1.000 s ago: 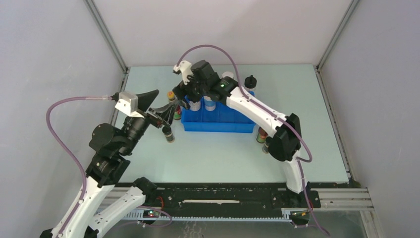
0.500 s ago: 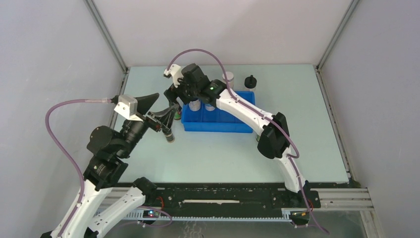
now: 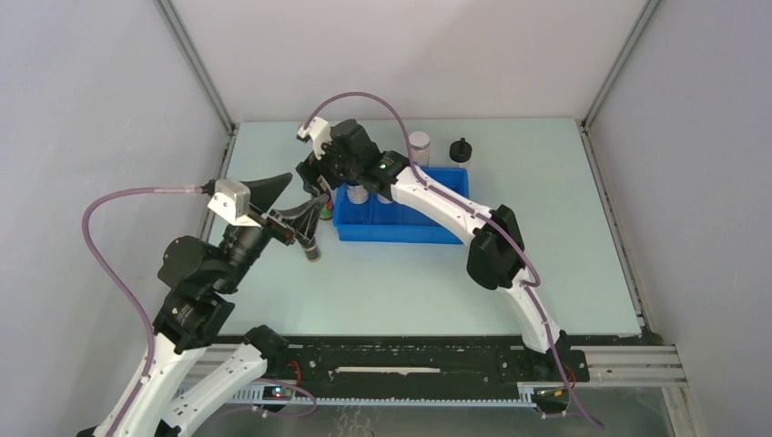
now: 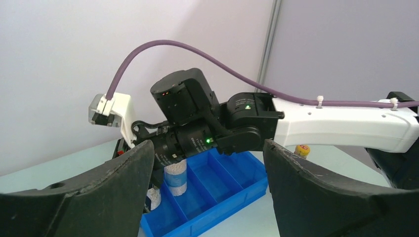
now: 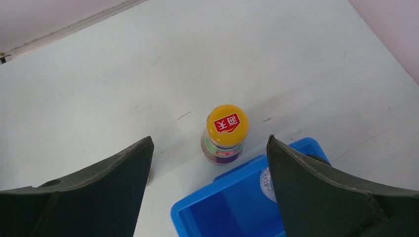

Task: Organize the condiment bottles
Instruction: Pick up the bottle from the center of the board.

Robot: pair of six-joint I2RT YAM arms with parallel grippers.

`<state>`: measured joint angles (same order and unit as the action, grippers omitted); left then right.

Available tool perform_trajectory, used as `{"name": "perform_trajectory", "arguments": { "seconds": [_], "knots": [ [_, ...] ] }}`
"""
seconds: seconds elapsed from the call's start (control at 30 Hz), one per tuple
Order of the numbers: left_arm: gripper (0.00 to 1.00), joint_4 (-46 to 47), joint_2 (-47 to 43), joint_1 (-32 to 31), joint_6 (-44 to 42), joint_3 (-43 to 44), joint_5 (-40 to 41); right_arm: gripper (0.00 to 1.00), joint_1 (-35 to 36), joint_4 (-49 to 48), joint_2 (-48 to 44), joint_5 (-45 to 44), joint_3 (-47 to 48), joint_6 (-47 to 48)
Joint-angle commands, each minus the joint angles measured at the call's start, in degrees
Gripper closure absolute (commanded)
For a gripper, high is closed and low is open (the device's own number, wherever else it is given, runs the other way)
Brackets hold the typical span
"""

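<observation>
Right end effector (image 5: 209, 139) spread wide, hovering over the orange-capped bottle (image 5: 226, 133). Bottle stands upright on the table (image 5: 99, 74), just outside the blue tray (image 5: 222, 212) corner. Left end effector (image 4: 207, 148) spread, empty.

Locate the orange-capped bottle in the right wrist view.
Mid-frame there, the orange-capped bottle stands upright on the table, just outside a corner of the blue tray.

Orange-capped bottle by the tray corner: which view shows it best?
Right wrist: the orange-capped bottle stands clear, cap and label visible, framed by the right claw. Top view: the right arm covers it. Left wrist: not discernible.
</observation>
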<state>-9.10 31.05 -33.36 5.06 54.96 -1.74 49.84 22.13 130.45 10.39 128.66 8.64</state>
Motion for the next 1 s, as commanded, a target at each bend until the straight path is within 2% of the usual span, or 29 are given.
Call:
{"name": "perform_trajectory", "arguments": {
  "seconds": [0.0, 0.37, 0.97],
  "knots": [
    [0.15, 2.6, -0.75, -0.3, -0.05, -2.2, -0.6, 0.06, -0.45, -2.93, 2.26, -0.46, 2.38, -0.45],
    [0.15, 4.8, -1.39, -0.25, -0.36, -4.6, -0.8, 0.07, -1.67, -6.71, 4.65, 1.66, 2.5, -0.93],
    [0.15, 5.92, -1.26, -0.34, -1.19, -5.68, -0.42, 0.08, -2.64, -6.07, 8.81, 3.9, 6.7, -1.61]
  ]
}}
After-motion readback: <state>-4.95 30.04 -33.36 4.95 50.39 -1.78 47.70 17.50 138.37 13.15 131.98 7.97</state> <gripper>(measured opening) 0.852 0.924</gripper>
